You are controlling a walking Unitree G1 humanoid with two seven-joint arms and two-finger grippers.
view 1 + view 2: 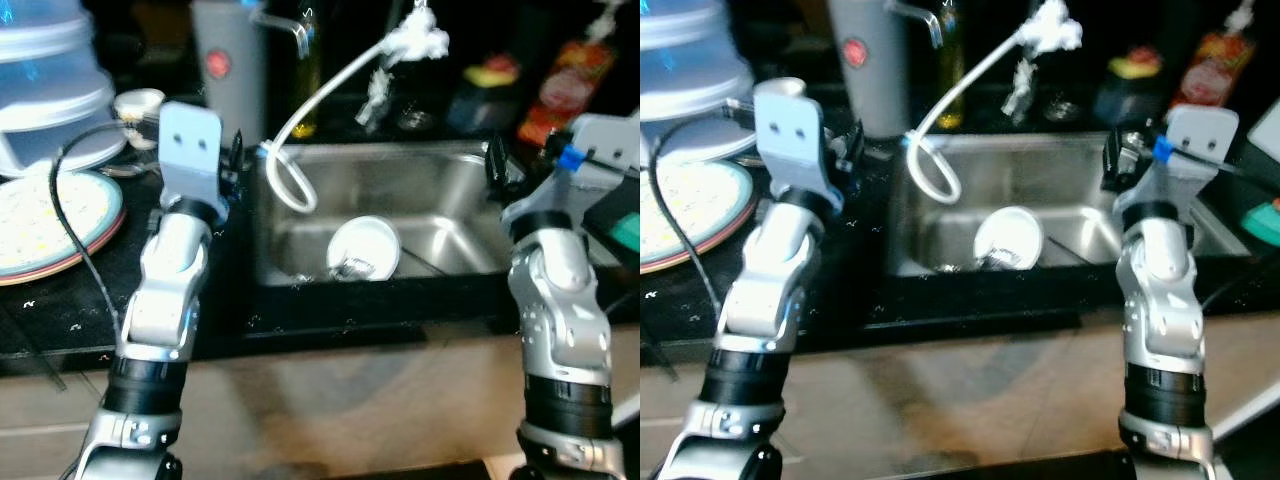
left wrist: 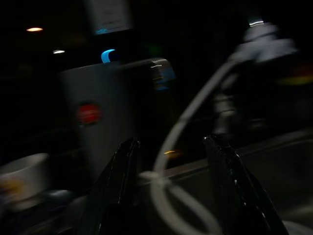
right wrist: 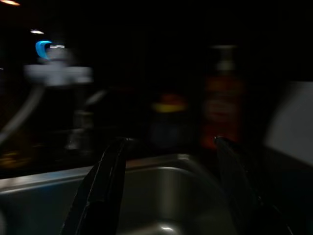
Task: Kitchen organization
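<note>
Mostly, the frames were dim and blurred. A stainless steel sink (image 1: 450, 200) sat in the black counter (image 1: 60, 310), holding a white round bowl (image 1: 365, 247) tipped on its side — its contents hard to make out. A white flexible hose (image 1: 325, 90) looped over the sink's left rim. A grey jug (image 1: 228, 70) stood behind, a speckled plate (image 1: 50, 215) cut off at left. The left gripper (image 2: 171, 191) hovered over the sink's left edge, the right gripper (image 3: 168, 191) over its right — both spread, grasping nothing.
</note>
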